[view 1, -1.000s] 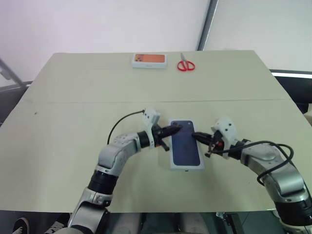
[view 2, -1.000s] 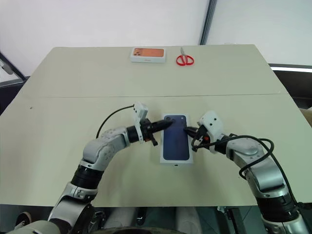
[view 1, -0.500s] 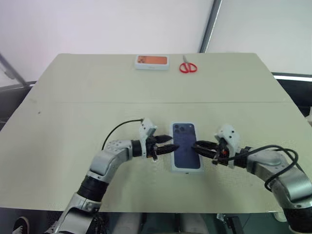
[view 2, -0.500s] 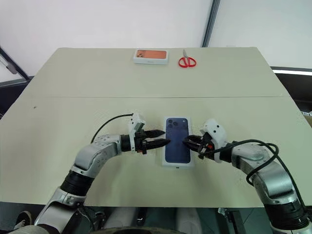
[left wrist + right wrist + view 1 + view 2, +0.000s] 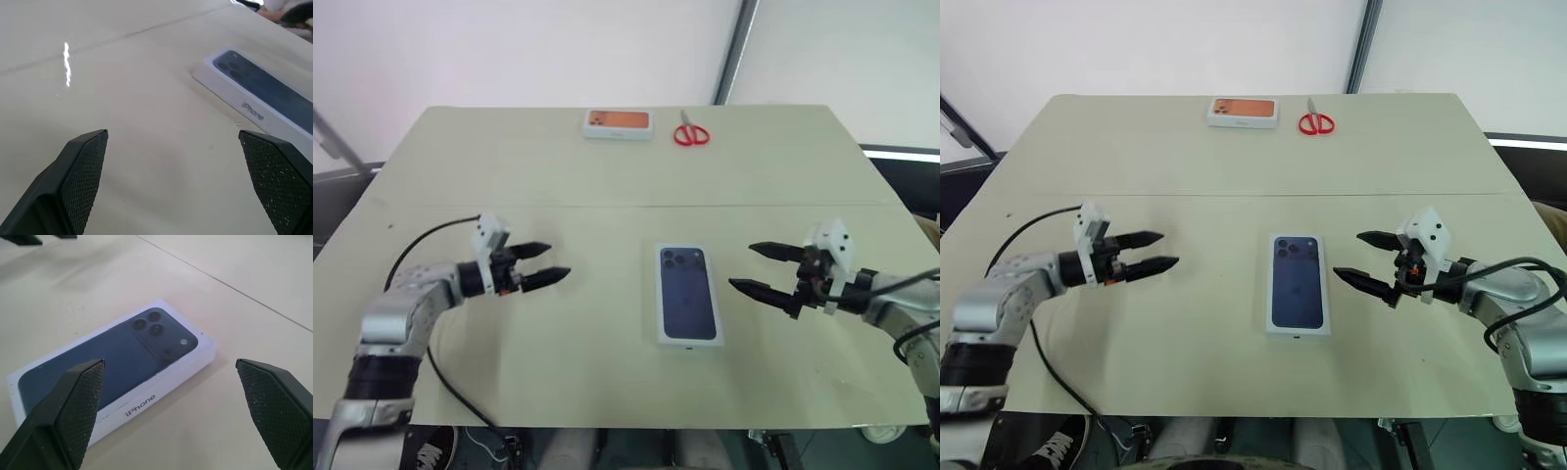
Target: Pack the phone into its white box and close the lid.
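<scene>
We see the white box [image 5: 1298, 333] lying flat on the bench [image 5: 1234, 166], a little near of the middle, with the lid [image 5: 1297, 283] seated on it so that the printed dark blue phone picture faces up. The camera cluster of that picture sits at the far end, and lettering runs along the lid's side wall in the right wrist view. The box is closed, so we cannot tell from here whether the phone is inside.

Our left hand [image 5: 1154, 251] hangs above the bench well to the left of the box, its two black fingers spread apart and pointing toward the box, with nothing between them. Our right hand [image 5: 1363, 259] hangs to the right of the box, nearer to it than the left one but not touching it. Its fingers are spread wide as well and point left toward the box, and it also has hold of nothing.

At the far edge of the bench lies a small orange-topped white box [image 5: 1242, 111], and just to its right a pair of red-handled scissors [image 5: 1313, 119]. Both are well apart from the closed box. A seam line crosses the bench from left to right between them and the box.
</scene>
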### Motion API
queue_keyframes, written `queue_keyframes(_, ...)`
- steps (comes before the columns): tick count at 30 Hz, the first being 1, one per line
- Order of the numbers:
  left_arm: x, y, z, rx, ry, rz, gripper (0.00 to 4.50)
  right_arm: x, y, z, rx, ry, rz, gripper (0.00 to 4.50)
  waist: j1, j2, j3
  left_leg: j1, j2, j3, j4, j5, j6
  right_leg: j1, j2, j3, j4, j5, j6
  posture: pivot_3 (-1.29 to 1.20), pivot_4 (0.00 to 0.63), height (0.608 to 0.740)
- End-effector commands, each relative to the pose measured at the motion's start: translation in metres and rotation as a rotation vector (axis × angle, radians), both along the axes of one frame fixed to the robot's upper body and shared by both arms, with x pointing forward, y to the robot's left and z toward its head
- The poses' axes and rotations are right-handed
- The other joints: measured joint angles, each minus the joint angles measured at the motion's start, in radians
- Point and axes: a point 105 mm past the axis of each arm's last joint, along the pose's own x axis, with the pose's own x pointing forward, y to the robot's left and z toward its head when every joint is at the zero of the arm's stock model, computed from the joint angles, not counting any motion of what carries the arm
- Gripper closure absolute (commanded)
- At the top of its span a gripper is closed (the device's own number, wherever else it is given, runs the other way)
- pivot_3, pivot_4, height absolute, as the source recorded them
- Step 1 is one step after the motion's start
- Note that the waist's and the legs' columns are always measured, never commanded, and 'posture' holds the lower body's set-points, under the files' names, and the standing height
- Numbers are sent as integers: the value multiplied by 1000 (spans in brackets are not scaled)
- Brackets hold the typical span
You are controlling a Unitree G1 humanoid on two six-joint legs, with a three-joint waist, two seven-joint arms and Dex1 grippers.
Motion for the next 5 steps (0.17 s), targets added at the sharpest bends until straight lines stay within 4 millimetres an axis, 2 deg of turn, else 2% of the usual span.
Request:
queue_keyframes(1, -10, 15, 10, 47, -74, 19, 0, -5, -11, 6, -66, -91, -3, 19, -1, 0, 0, 0, 1, 0, 0, 0, 0, 0, 0, 0, 0, 0, 0, 0, 150, 740)
queue_keyframes(5, -26, 28, 4, 64, -58, 64, 0, -12, -26, 1, -109, -100, -21, 19, 0, 1, 0, 0, 1, 0, 0, 0, 0, 0, 0, 0, 0, 0, -1, 0, 150, 740)
